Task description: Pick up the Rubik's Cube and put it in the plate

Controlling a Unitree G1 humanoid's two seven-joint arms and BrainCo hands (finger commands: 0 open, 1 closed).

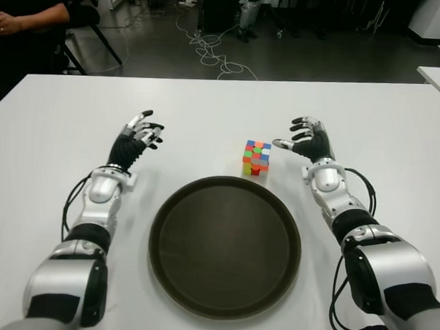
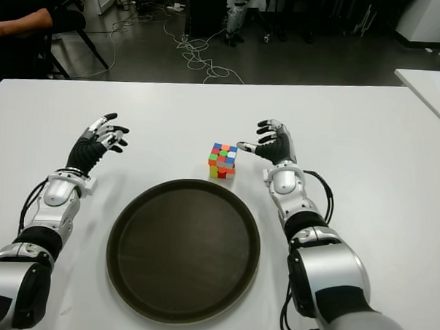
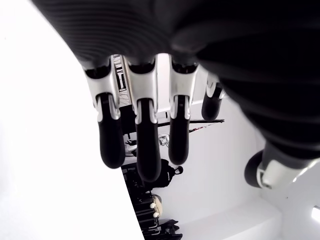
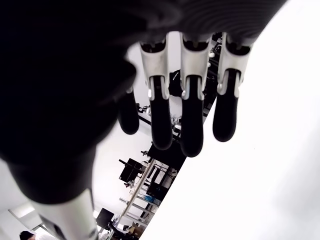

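The table [image 1: 208, 106] had a smooth, matt white top. The plate [image 1: 222, 297] looked like dark, smooth plastic with a dull sheen. The Rubik's Cube [image 1: 256, 158] was glossy coloured plastic. Both hands, left hand [image 1: 139, 136] and right hand [image 1: 309, 140], showed silvery shells and black rubbery fingertips [image 3: 110, 145]

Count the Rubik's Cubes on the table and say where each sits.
1: the multicoloured Rubik's Cube sits on the white table, just beyond the round dark plate, beside the open right hand. None appears hidden.

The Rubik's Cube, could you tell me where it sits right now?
The Rubik's Cube stands on the white table just beyond the far rim of the dark plate, right of centre, with the open right hand close beside it on its right.
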